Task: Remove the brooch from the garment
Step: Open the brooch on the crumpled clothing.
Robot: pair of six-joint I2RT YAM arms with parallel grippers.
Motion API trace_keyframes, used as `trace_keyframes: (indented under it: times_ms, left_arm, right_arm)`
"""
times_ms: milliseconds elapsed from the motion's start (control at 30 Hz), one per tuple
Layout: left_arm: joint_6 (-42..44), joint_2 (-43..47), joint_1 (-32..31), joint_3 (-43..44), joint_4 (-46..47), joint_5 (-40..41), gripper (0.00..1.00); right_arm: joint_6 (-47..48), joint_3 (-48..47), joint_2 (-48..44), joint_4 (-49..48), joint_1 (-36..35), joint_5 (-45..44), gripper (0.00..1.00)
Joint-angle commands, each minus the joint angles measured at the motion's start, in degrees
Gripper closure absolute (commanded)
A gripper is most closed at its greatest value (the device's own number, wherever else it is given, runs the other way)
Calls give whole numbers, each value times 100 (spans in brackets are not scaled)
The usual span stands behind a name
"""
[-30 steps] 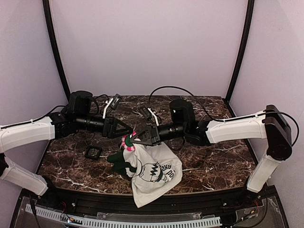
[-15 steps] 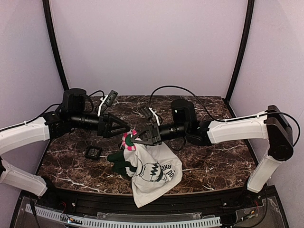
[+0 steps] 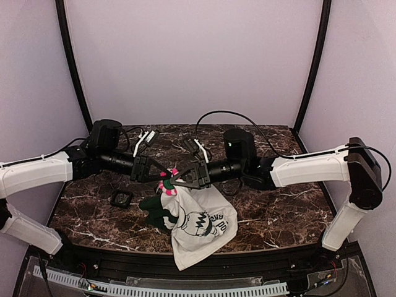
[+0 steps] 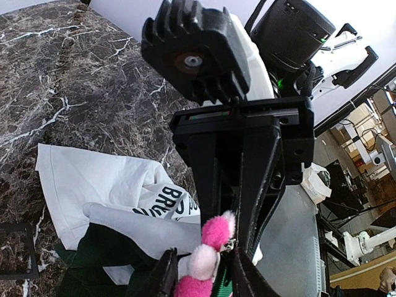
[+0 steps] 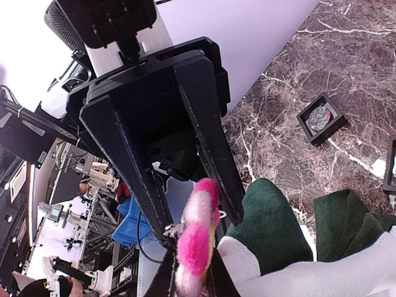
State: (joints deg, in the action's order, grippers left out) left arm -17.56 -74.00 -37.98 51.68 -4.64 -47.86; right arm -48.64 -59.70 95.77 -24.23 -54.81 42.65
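Observation:
The brooch (image 3: 167, 182), a fuzzy pink and white flower, hangs above the table at the top of the garment (image 3: 201, 226), a white T-shirt with a black cartoon print and dark green sleeves (image 3: 154, 210). My right gripper (image 3: 178, 179) is shut on the brooch (image 5: 193, 244) and holds the shirt up by it. My left gripper (image 3: 162, 176) comes from the left. It is open, with a finger on each side of the brooch (image 4: 207, 260). In the right wrist view its fingertips (image 5: 230, 210) straddle the top petals. The shirt's lower part lies on the table.
A small black square frame (image 3: 120, 198) lies on the marble table (image 3: 278, 204) left of the shirt. The right wrist view shows it (image 5: 320, 117) and part of a second one (image 5: 390, 167). Cables run behind both arms.
My left arm drew back and up to the left, then came back in, so its fingers now sit around the brooch. The right gripper, brooch and shirt have stayed put.

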Motion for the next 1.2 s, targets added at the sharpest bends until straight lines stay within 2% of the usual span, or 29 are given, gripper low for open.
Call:
trace_keyframes:
  times_ms: [0,100,233,467,1167]
  left_arm:
    - [-45,24,45,-32,79,-189,71]
    - [-81,34,45,-62,141,-226,72]
    - [-184,57,45,-124,355,-341,78]
    - [-440,20,45,-234,800,-675,98]
    - [-684,-31,-27,-368,1241,-915,99]
  right_arm:
    - [-5,-29,-129,-337,1,88,100]
    - [-4,-21,-128,-337,9,79,100]
    - [-4,5,-161,-348,31,66,100]
    - [48,-36,-95,-311,30,171,100]
    - [582,-693,161,633,47,154,100]
